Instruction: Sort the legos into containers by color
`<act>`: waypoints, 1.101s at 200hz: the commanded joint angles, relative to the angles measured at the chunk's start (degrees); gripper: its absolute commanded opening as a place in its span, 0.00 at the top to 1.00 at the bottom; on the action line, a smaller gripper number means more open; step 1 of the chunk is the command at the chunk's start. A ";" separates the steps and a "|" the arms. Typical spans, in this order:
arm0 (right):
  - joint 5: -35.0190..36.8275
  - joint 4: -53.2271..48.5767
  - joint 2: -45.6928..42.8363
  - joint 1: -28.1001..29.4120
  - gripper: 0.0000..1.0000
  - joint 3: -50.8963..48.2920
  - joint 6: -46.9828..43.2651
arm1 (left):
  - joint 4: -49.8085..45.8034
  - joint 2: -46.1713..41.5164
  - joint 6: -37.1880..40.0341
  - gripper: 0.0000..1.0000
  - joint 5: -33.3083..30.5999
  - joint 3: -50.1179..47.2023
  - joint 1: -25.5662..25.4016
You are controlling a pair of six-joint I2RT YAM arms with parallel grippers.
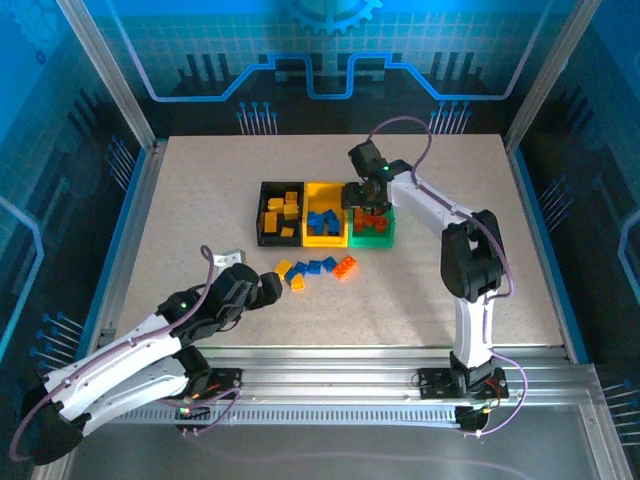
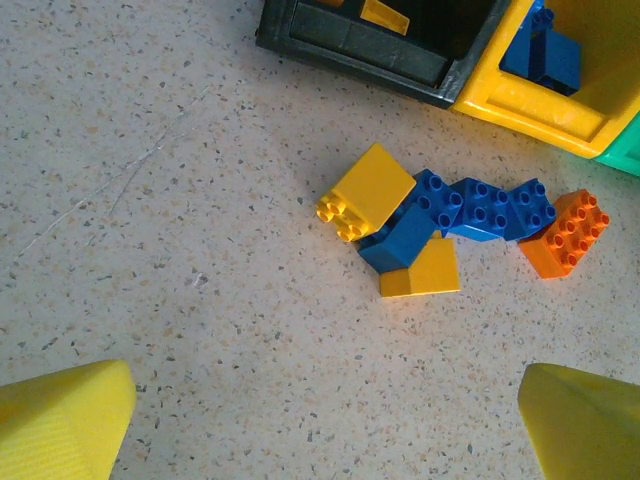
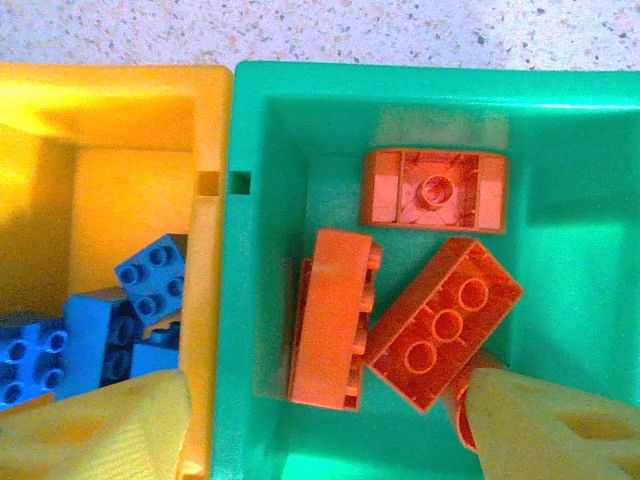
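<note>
Three bins sit joined in a row in the middle of the table [image 1: 180, 220]. The black bin [image 1: 264, 214] has yellow legos in it. The yellow bin [image 1: 326, 239] has blue ones. The green bin [image 3: 560, 200] has orange ones: three show well and a bit of a fourth peeks out at the bottom.

A small bunch of loose legos [image 1: 315, 268] lies on the table just in front of the bins. In the left wrist view it has a yellow brick [image 2: 370, 190] tipped on its side and a blue brick [image 2: 398, 240] under it. A yellow slope piece [image 2: 422, 270] touches that one. A row of blue bricks [image 2: 480, 207] comes next, and an orange brick [image 2: 567, 232] is at the end. They are all pressed close together. A little pale thing [image 1: 230, 257] is part of the left arm; it is too small to tell what it is.

The left arm lies low and reaches across the table. The left end effector [image 1: 278, 284] is near the loose bunch but apart from it. Its yellow fingers [image 2: 65, 415] are spread wide with nothing between them.

The right arm stands up tall, bends, and reaches back over the bins. The right end effector [image 1: 364, 197] points down over the green bin. Its fingers [image 3: 555, 425] are apart, one above the yellow bin and one above the green bin. They hold nothing.
</note>
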 commanded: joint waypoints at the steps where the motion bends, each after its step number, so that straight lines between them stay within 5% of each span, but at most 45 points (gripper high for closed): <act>1: -1.04 0.30 -7.66 2.09 0.23 -4.48 3.86 | -0.70 -0.52 0.17 0.01 0.24 -0.15 0.42; 42: 1.44 4.13 -19.28 10.09 0.21 -22.50 19.89 | 1.05 -0.55 0.39 0.01 0.55 -0.90 0.57; 85: 5.45 4.32 -19.15 16.94 0.21 -28.84 31.23 | 1.26 -1.37 0.76 0.01 1.75 -1.79 0.80; 185: 7.82 5.30 -6.79 15.18 0.23 -23.70 40.28 | -0.23 -6.47 -0.05 0.01 3.01 -4.89 0.93; 220: 7.06 2.69 -4.52 14.68 0.32 -23.66 40.12 | -0.44 -7.02 -0.05 0.01 2.98 -5.33 0.89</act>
